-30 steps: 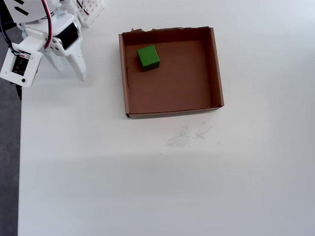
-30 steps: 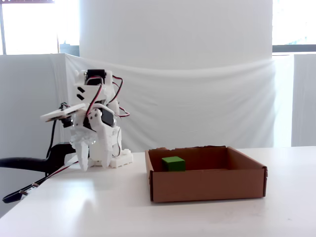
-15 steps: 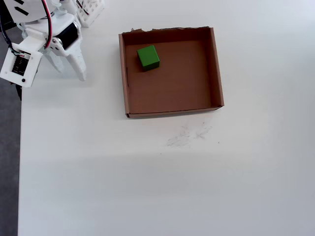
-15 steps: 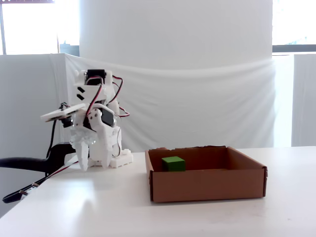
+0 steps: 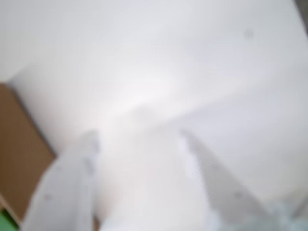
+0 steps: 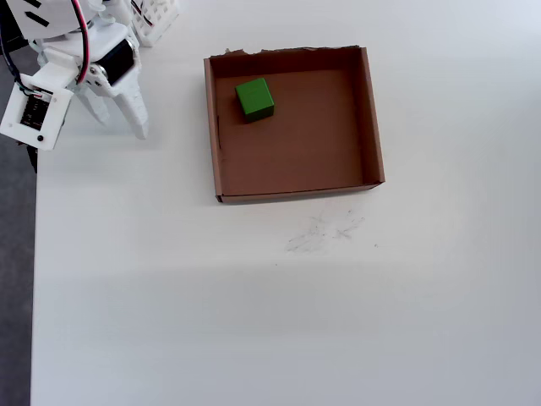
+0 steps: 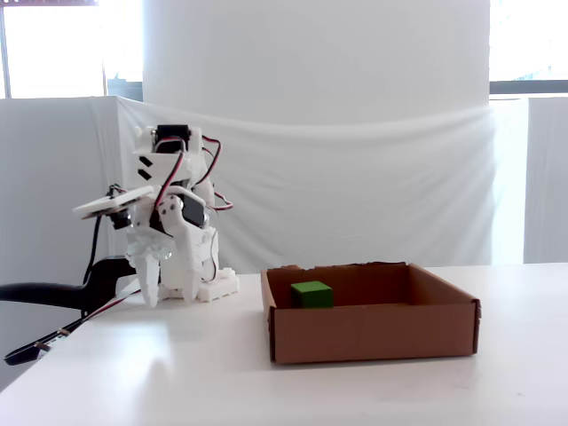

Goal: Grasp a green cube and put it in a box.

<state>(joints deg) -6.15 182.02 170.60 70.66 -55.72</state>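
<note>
Wrist view: the picture is badly blurred. Two pale fingers [image 5: 67,187] rise from the bottom edge with a clear gap of white table [image 5: 168,62] between them, so the gripper [image 5: 139,139] stands parted and holds nothing. A brown slab of the box [image 5: 21,154] fills the left edge at about 9 o'clock from the fingertips. A sliver of green, the cube [image 5: 6,222], shows at the bottom-left corner, around 8 o'clock from the gripper and apart from it.

Overhead view: the gripper [image 6: 118,123] sits at the upper left, fingers pointing down toward the table and spread, with nothing between them. The box [image 6: 372,118] lies well to its right, at about 3 o'clock, with its ragged edge along the top. The cube [image 6: 254,98] rests on the box floor in the upper-left corner, near the left wall and the torn wall but touching neither. From the gripper the cube lies at roughly 3 o'clock, with the box's left wall between them. Faint scuff marks [image 6: 325,230] mark the table just below the box, at 6 o'clock.

Fixed view: the arm stands folded at the left, its gripper [image 7: 160,288] hanging tips-down just above the table. The box [image 7: 373,333] sits to the right, clear of the arm. The cube [image 7: 311,294] shows over the front wall near the box's left side, at about 3 o'clock from the gripper and well apart from it.
</note>
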